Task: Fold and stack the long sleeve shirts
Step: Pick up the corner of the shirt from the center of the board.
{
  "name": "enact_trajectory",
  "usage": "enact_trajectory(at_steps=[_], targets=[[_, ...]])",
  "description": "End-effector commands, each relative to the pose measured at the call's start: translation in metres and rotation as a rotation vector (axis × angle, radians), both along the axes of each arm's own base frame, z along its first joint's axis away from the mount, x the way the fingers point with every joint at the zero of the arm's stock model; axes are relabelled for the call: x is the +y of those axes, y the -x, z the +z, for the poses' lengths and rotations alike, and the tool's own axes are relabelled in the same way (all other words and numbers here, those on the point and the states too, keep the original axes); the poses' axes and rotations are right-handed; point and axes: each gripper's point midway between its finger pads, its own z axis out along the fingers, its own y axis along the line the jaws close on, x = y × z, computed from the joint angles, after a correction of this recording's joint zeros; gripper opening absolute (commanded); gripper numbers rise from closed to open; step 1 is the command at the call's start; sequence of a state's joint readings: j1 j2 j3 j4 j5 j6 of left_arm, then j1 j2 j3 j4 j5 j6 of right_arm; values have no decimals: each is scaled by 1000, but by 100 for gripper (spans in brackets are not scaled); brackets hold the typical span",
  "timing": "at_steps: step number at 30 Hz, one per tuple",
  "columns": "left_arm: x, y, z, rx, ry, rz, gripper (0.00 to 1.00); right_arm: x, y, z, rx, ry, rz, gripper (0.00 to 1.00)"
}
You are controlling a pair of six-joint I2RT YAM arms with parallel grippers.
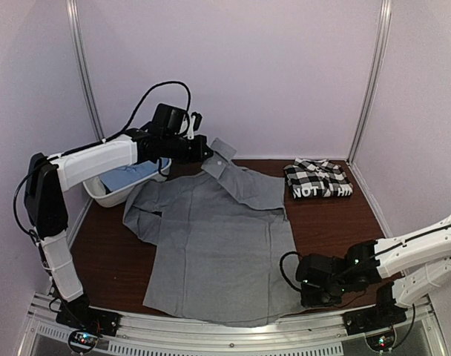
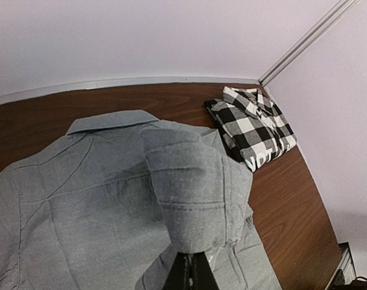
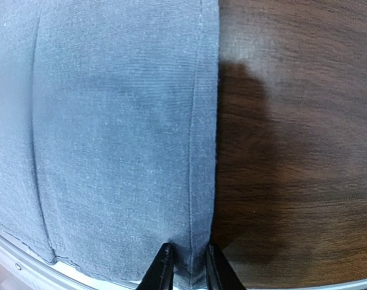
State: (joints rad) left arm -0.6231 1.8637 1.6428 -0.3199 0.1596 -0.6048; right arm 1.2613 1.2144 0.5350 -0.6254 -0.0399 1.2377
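Observation:
The plain grey shirt (image 1: 218, 237) lies spread on the brown table, collar toward the back. My left gripper (image 1: 203, 150) is shut on one grey sleeve cuff (image 2: 186, 181) and holds it lifted over the collar area; its fingertips (image 2: 194, 269) are mostly hidden by the cloth. My right gripper (image 1: 305, 285) sits low at the shirt's near right corner, its jaws closing on the hem edge (image 3: 198, 181) next to bare wood. The black-and-white checked shirt (image 1: 318, 179) lies folded at the back right and also shows in the left wrist view (image 2: 253, 124). The light blue shirt (image 1: 129, 176) lies in the tub.
A white plastic tub (image 1: 99, 193) stands at the back left under my left arm. Walls close in the table at the back and both sides. A metal rail (image 1: 225, 334) runs along the near edge. Bare wood (image 1: 337, 222) shows right of the grey shirt.

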Motion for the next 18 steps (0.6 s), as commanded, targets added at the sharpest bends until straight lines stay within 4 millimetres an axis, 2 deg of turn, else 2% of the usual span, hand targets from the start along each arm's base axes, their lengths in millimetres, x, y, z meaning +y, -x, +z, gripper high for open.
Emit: enact_trajectory(at_steps=[1, 4, 8, 12, 18], targets=[[4, -13, 40, -100, 26, 16, 0, -9, -8, 6, -46, 62, -43, 16], [11, -21, 49, -124, 21, 37, 0, -8, -17, 18, -91, 81, -50, 10], [28, -32, 56, -141, 9, 74, 0, 3, -27, 35, -151, 69, -37, 6], [47, -38, 60, -160, -19, 113, 0, 24, -31, 49, -189, 45, 13, 5], [80, -39, 61, -172, -55, 184, 0, 55, -25, 53, -211, 31, 136, 3]])
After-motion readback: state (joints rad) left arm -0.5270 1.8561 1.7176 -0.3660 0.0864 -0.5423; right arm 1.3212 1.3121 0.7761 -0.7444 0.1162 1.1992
